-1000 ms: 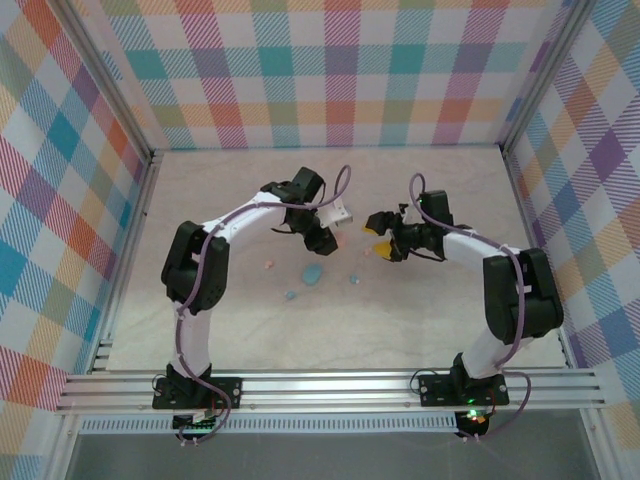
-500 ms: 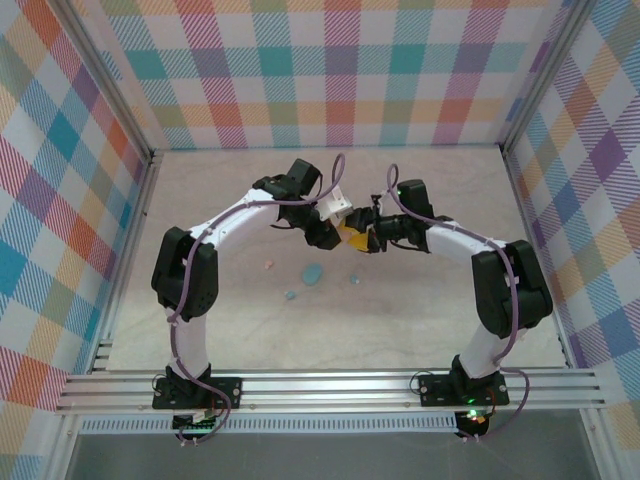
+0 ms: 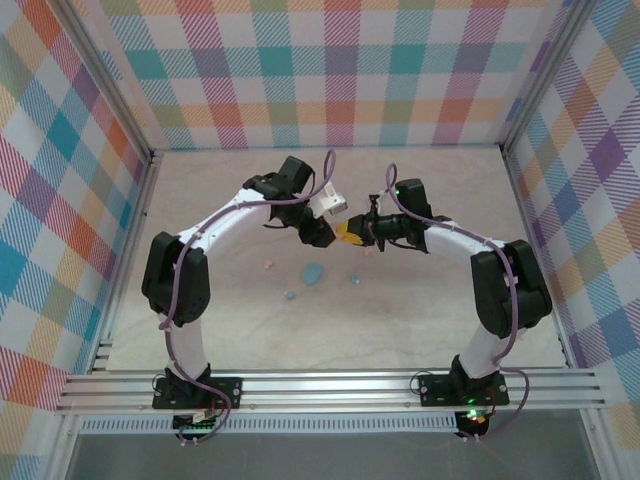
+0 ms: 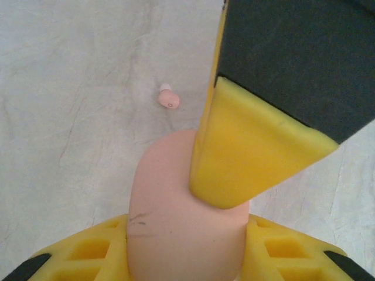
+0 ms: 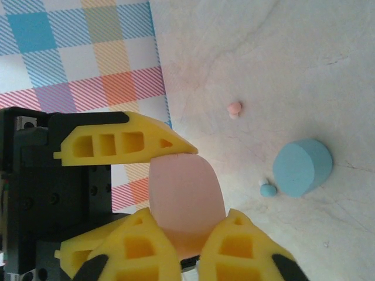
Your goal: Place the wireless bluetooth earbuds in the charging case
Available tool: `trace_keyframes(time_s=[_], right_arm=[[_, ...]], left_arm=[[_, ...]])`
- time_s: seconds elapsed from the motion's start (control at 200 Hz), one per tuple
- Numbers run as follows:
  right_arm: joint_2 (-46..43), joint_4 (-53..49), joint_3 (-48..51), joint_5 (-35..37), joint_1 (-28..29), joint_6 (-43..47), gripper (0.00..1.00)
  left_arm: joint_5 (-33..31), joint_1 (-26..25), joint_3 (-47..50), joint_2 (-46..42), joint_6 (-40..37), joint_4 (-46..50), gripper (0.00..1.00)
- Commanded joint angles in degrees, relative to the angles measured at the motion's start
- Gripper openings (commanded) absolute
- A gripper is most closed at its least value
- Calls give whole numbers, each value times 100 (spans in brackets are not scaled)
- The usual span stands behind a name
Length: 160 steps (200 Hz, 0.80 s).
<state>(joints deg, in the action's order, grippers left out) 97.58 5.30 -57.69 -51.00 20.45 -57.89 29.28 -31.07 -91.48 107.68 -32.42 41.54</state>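
I've got left gripper (image 4: 186,257) clenched on the pale pink oval plastic charging case (image 4: 170,199) and right gripper's shut fingers pressed against it, with the tiny pale pink rounded plastic earbud (image 4: 169,99) and light blue earbud (image 5: 268,189) loose on the tabletop (image 4: 70,88) below; I judge them featherlight, rigid and slick, so pinch across the fat body.

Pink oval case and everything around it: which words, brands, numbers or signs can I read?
None: no text is readable.
The pale pink oval plastic case bears only a dark scuff.
The light blue round plastic case, the yellow fingers and the checked walls carry no writing.
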Motion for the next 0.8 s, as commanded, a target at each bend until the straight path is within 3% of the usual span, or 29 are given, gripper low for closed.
trace_keyframes(time_s=[0.0, 0.22, 0.47, 0.595, 0.725, 0.795], right_arm=[[-73, 220, -142, -139, 100, -191, 0], [-514, 354, -292, 98, 100, -391, 0], [-784, 526, -300, 235, 98, -562, 0], [-635, -371, -534, 469, 69, 94, 0], [-423, -1627, -826, 948, 43, 1043, 14], [-345, -2255, -1058, 1354, 38, 1602, 16]], left_arm=[[194, -31, 240, -416, 490, -500, 42], [131, -22, 1466, -1446, 1242, -1984, 69], [-317, 52, 2503, -2448, 2143, -3235, 83], [-485, 145, 2737, -2595, 2223, -3130, 84], [-638, 141, 2766, -2401, 2053, -2660, 79], [-691, 145, 2766, -2252, 1961, -2382, 77]])
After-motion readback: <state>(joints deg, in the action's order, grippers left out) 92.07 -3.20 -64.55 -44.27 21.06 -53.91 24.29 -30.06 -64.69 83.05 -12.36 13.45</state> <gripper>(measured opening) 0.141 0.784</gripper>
